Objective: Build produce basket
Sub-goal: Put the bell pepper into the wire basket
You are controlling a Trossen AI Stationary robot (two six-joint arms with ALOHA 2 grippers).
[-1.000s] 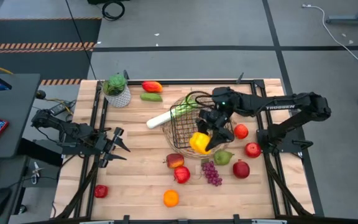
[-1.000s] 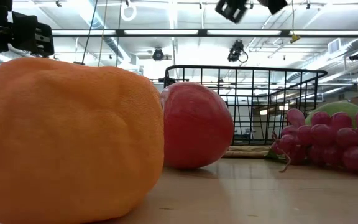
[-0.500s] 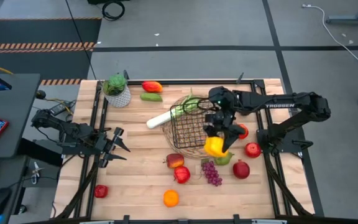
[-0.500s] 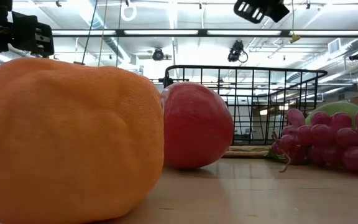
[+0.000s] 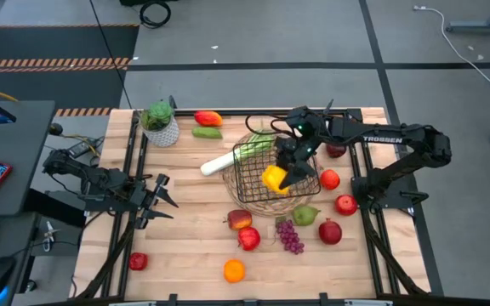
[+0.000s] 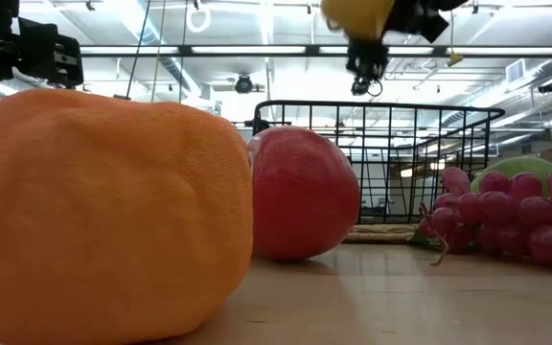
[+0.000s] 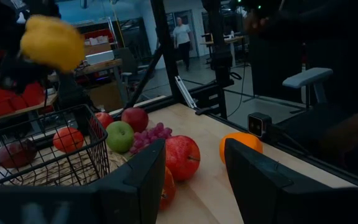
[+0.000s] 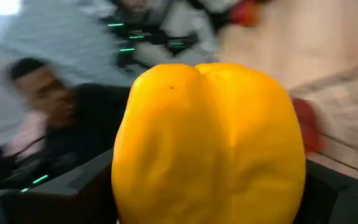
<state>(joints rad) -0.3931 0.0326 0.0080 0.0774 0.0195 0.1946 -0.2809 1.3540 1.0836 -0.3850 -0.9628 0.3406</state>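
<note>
A yellow pepper [image 5: 274, 178] hangs over the black wire basket [image 5: 247, 182], with my right gripper [image 5: 281, 172] shut on it. It also shows in the low view [image 6: 356, 13] and the left wrist view [image 7: 51, 42]. The basket stands on a round woven mat, with a leek [image 5: 228, 158] lying behind its far-left rim. Apples [image 5: 240, 220], grapes [image 5: 290, 236], a green fruit [image 5: 305, 215] and an orange [image 5: 234, 270] lie on the table around it. My left gripper [image 5: 162, 201] waits open at the table's left edge. My right gripper pinches the yellow pepper's two opposite sides [image 8: 135, 186] between its two fingers [image 8: 73, 190]. The fingers come slanting down from the table's far right. The pepper is lifted clear, above the basket's rim.
A potted plant [image 5: 159, 121], a red-orange pepper [image 5: 208, 118] and a green vegetable [image 5: 207, 133] stand at the far left. More red fruit [image 5: 345, 204] lies right of the basket, and one red piece [image 5: 138, 261] lies near the near-left corner. A person shows beyond the table.
My right gripper has carried the yellow pepper from the basket's near rim, first toward the table's right edge, then toward the far edge, until it hangs over the basket's inside. Its wrist has turned and tipped downward. The pepper stays in its hold.
</note>
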